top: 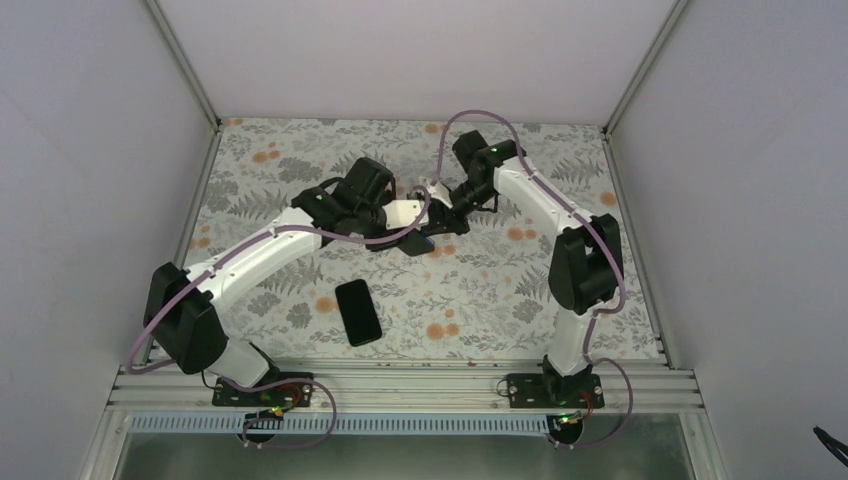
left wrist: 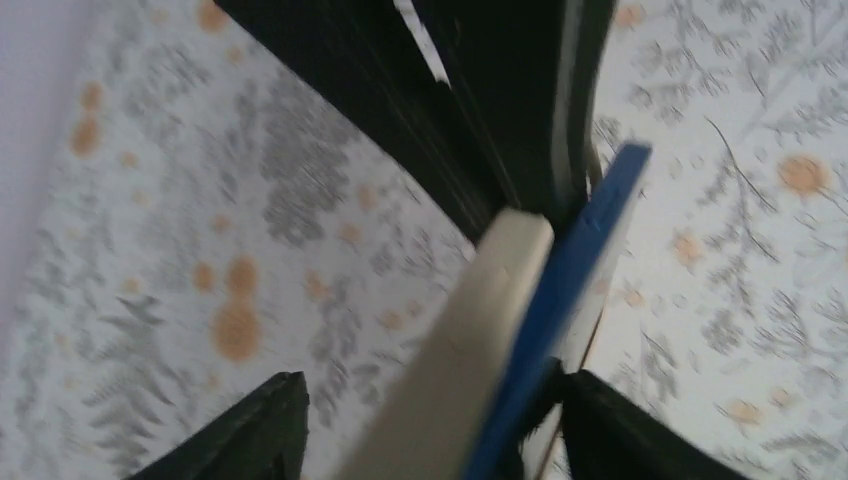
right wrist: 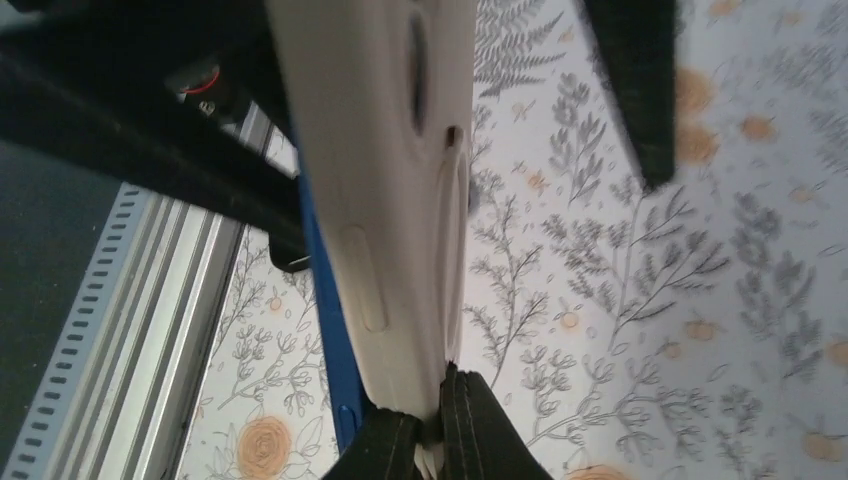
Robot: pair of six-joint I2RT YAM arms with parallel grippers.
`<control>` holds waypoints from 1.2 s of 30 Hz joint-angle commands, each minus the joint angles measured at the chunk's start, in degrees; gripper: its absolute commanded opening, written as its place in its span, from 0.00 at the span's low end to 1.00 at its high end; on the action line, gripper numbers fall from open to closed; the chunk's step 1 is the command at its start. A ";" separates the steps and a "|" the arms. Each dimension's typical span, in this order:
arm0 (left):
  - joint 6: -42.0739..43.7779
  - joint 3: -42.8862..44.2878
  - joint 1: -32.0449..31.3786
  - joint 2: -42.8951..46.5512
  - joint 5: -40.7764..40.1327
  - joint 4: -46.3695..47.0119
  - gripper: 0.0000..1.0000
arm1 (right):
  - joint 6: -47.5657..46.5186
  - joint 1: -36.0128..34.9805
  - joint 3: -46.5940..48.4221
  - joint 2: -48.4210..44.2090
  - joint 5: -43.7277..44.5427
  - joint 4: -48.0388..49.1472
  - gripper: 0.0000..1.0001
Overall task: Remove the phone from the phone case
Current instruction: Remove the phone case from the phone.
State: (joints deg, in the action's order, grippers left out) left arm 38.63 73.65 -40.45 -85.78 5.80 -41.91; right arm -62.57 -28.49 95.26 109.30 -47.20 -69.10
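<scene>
The whitish phone case (top: 400,212) is held up off the flowered table between both arms. In the right wrist view my right gripper (right wrist: 440,425) is shut on one rim of the case (right wrist: 390,180). A blue-edged slab, the phone (right wrist: 330,340), lies against the case's left side. In the blurred left wrist view the case (left wrist: 470,330) and the phone's blue edge (left wrist: 575,260) run between the spread fingers of my left gripper (left wrist: 440,425). Its right finger (left wrist: 620,430) touches the blue edge; its left finger (left wrist: 260,430) stands apart. The phone's screen is hidden.
A second bare black phone (top: 358,312) lies flat on the table near the front, left of centre. The aluminium rail (top: 400,385) runs along the near edge. Grey walls close in the left, right and back.
</scene>
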 commanded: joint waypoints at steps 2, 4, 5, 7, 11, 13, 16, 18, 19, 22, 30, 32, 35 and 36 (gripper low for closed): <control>-3.36 4.28 1.88 1.90 -2.90 27.71 0.79 | 2.30 -0.68 1.90 -5.01 -22.79 -4.36 0.03; -3.05 4.65 2.18 3.03 -3.66 27.04 0.86 | 3.41 1.92 2.47 -4.59 -22.52 -4.47 0.03; -2.80 5.05 2.21 3.63 -4.28 26.56 0.88 | 3.96 3.09 2.80 -4.36 -22.12 -4.49 0.04; -2.53 5.96 2.22 4.52 -5.36 25.79 0.92 | 6.49 5.44 2.87 -4.66 -21.17 -2.81 0.03; -1.70 7.30 2.21 6.99 -8.23 26.73 1.00 | 19.41 8.62 0.68 -7.74 -17.55 8.81 0.03; -1.14 8.05 2.21 7.66 -8.72 27.08 1.00 | 29.25 10.01 -1.11 -9.70 -14.17 18.20 0.03; -1.20 9.25 2.04 7.18 -7.54 28.36 1.00 | 45.84 12.29 -7.68 -13.15 -10.12 36.63 0.03; -2.42 9.66 1.43 5.87 -6.77 29.35 1.00 | 54.99 13.00 -9.68 -15.41 -5.81 46.00 0.03; -2.87 9.44 1.04 5.16 -6.50 29.97 1.00 | 57.03 12.98 -9.92 -16.11 -3.62 48.83 0.03; -4.41 6.81 -0.02 3.41 -6.97 34.70 1.00 | 61.28 12.42 -10.52 -17.42 3.73 55.84 0.03; -10.35 3.61 -1.60 -3.94 -9.27 47.16 1.00 | 68.73 11.67 -4.90 -14.46 18.57 57.83 0.03; -11.22 4.40 -1.65 -5.93 -9.96 48.54 1.00 | 70.10 11.61 -3.76 -12.76 17.89 57.69 0.03; -12.06 5.44 -1.70 -7.94 -11.32 50.43 1.00 | 71.58 11.45 -3.33 -12.20 17.80 58.17 0.03; -12.04 5.52 -1.71 -8.41 -11.90 51.04 1.00 | 71.86 11.44 -3.52 -12.26 17.92 58.39 0.03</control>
State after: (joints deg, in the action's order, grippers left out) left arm 29.12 77.30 -41.91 -93.32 -3.60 2.52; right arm 4.78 -16.47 89.54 96.47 -30.70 -15.99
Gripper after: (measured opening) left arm 0.999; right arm 0.049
